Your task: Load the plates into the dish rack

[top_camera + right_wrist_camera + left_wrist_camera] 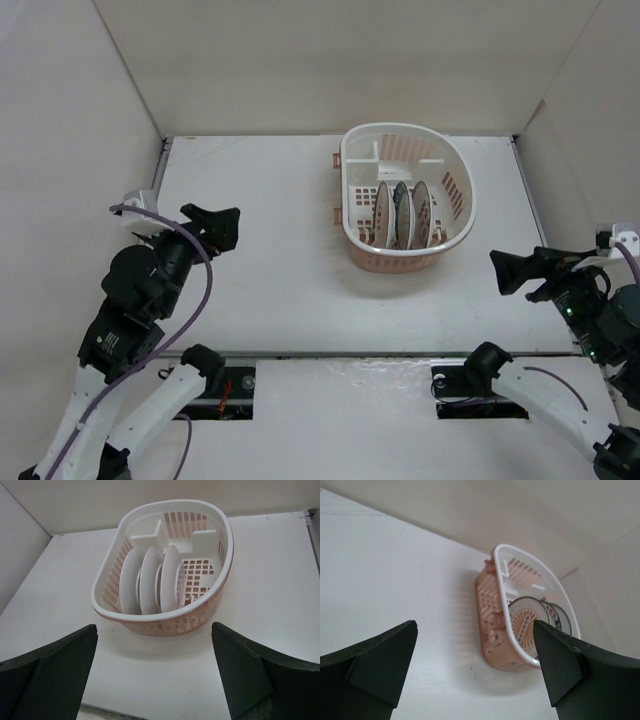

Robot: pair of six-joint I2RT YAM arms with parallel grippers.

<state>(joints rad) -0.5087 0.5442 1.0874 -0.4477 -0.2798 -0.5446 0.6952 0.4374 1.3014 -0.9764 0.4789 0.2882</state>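
From the left wrist, plates (526, 624) show patterns; from the right, plain backs

The rack (150, 617) is smooth, faintly glossy plastic; the plates (150, 580) look glazed and shiny; the tabletop (270, 605) is matt white.

The white worktop (260, 290) carries one thing directly: the dish rack (400, 262). It stands flat on its base, ahead and to the right of the left gripper (215, 228), ahead and to the left of the right gripper (515, 270), and well apart from both. Behind the grippers a line crosses the worktop, perhaps a seam between two panels.
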